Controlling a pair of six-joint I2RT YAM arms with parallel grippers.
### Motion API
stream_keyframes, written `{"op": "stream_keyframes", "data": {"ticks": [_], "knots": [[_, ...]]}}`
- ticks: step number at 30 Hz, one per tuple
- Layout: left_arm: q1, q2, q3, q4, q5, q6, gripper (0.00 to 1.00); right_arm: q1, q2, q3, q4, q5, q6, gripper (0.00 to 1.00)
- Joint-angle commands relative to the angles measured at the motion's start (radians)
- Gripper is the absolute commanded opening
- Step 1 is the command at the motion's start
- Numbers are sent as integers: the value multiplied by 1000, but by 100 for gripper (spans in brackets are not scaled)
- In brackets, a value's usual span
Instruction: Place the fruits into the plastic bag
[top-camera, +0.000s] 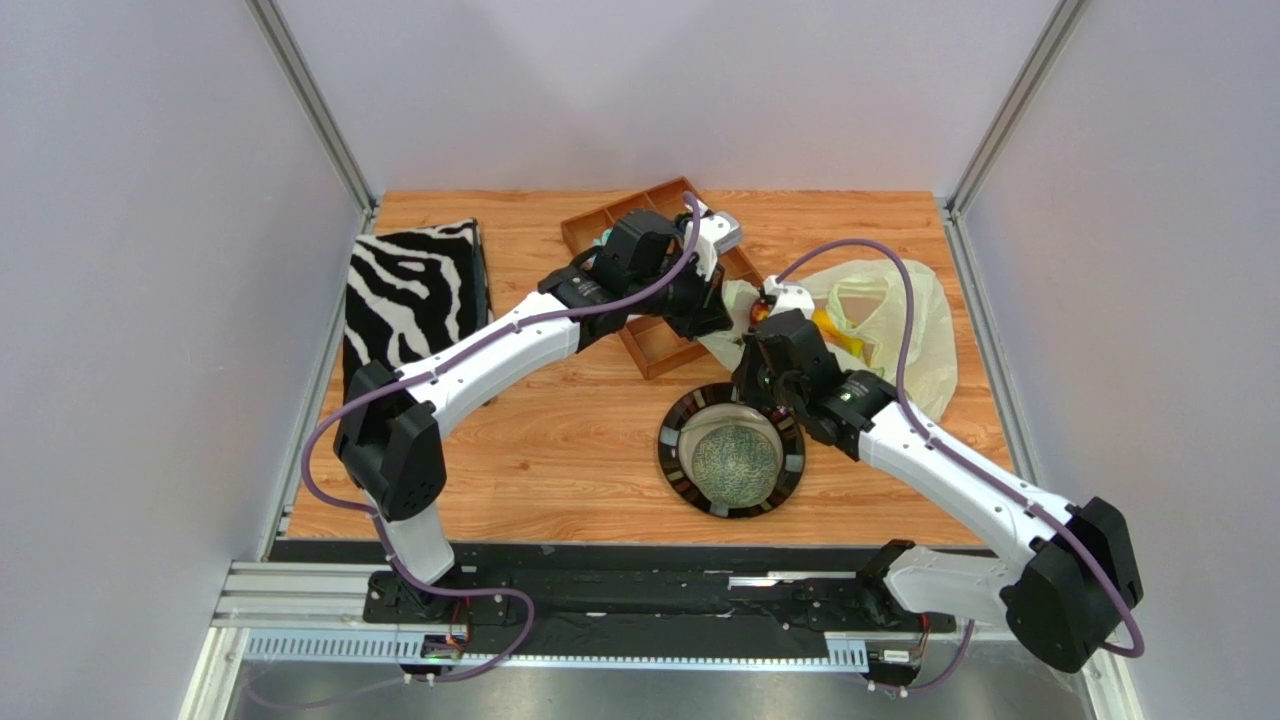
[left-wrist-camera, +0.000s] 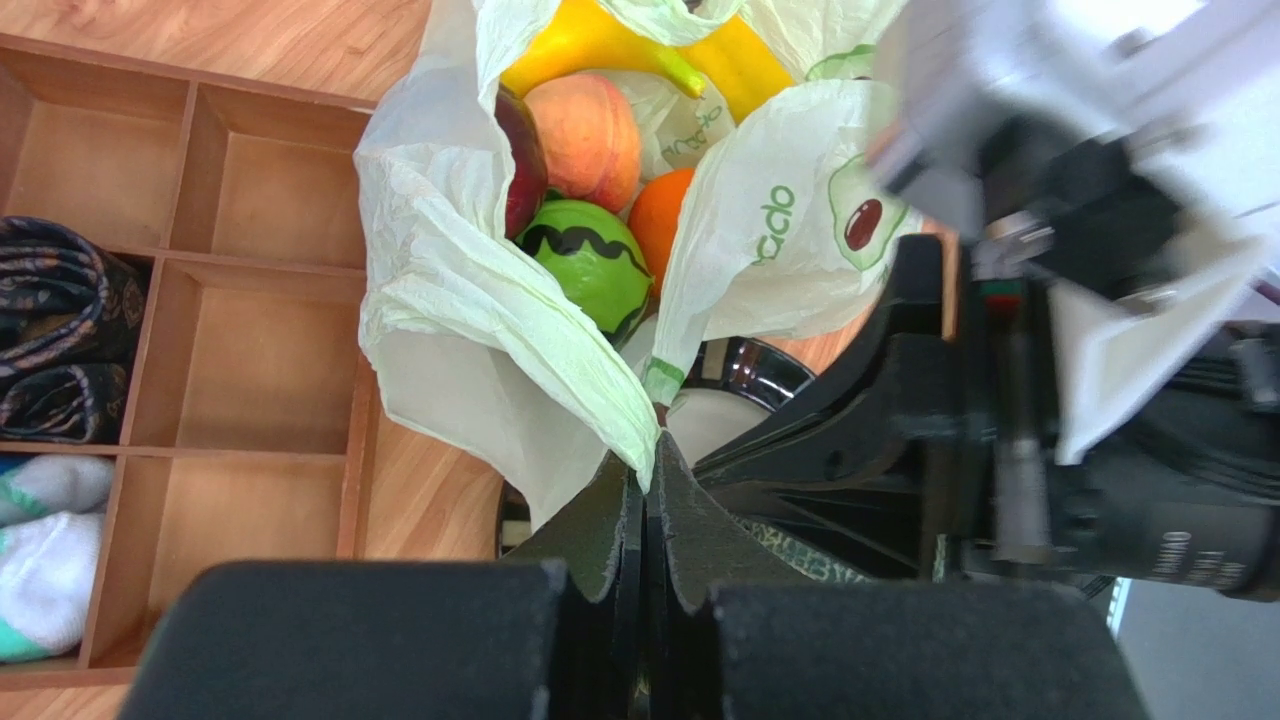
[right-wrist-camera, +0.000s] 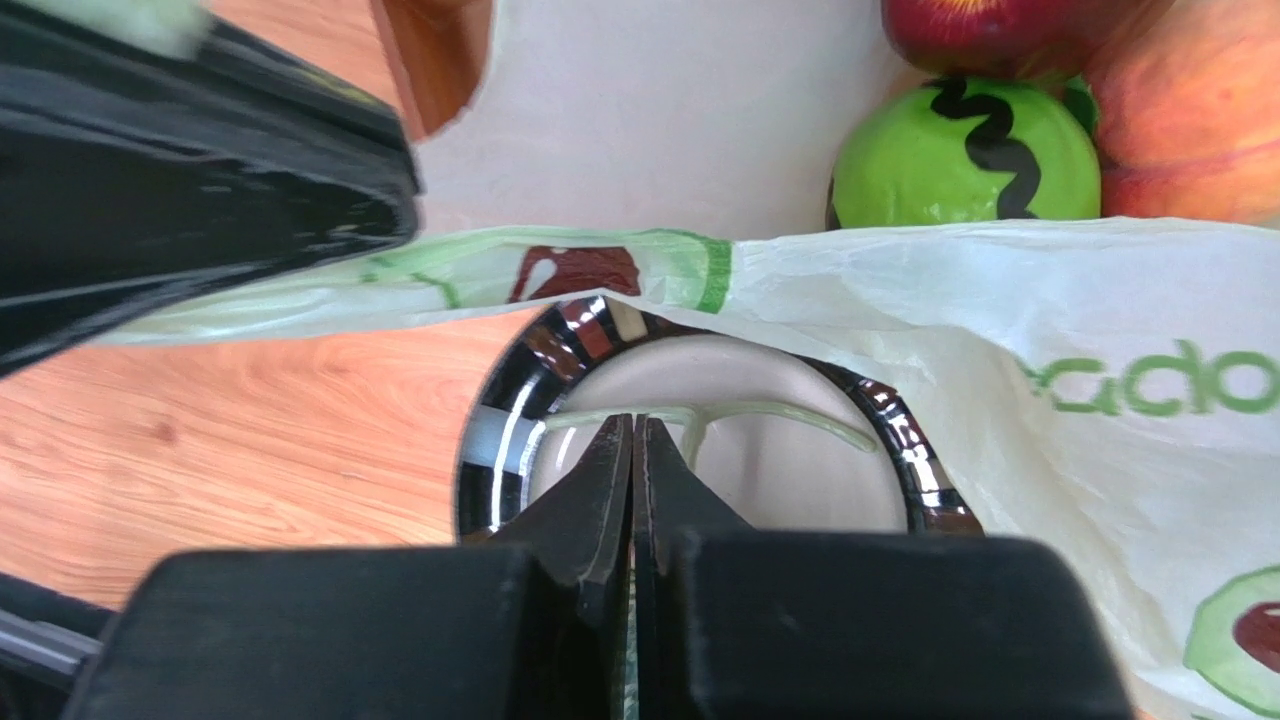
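The pale green plastic bag (top-camera: 902, 323) lies at the right back, its rim held by my left gripper. My left gripper (left-wrist-camera: 657, 447) is shut on the bag's rim; it also shows in the top view (top-camera: 718, 321). My right gripper (right-wrist-camera: 633, 425) is shut on nothing, over the bowl. Inside the bag are the striped green ball (left-wrist-camera: 589, 258), peach (left-wrist-camera: 583, 138), dark red apple (left-wrist-camera: 523, 162), orange (left-wrist-camera: 663, 222) and yellow fruit (left-wrist-camera: 601, 42). The netted melon (top-camera: 736, 462) sits in a black-rimmed bowl (top-camera: 672, 458) outside the bag.
A wooden compartment tray (left-wrist-camera: 271, 323) with cloth rolls (left-wrist-camera: 53, 323) lies to the left of the bag. The zebra-striped box (top-camera: 413, 293) stands at the far left. The two arms are close together above the bowl.
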Motion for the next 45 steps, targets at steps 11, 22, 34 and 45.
{"op": "stream_keyframes", "data": {"ticks": [11, 22, 34, 45], "knots": [[-5, -33, 36, 14, 5, 1, 0, 1, 192, -45, 76, -127, -73, 36], [0, -14, 45, -4, -7, -1, 0, 21, 280, -75, 113, -184, -107, 59], [5, -20, 43, 0, -7, -3, 0, 33, 396, -69, 151, -192, -136, 59], [6, -17, 43, 2, -7, -1, 0, 33, 401, -94, 142, -116, -14, 19]]}}
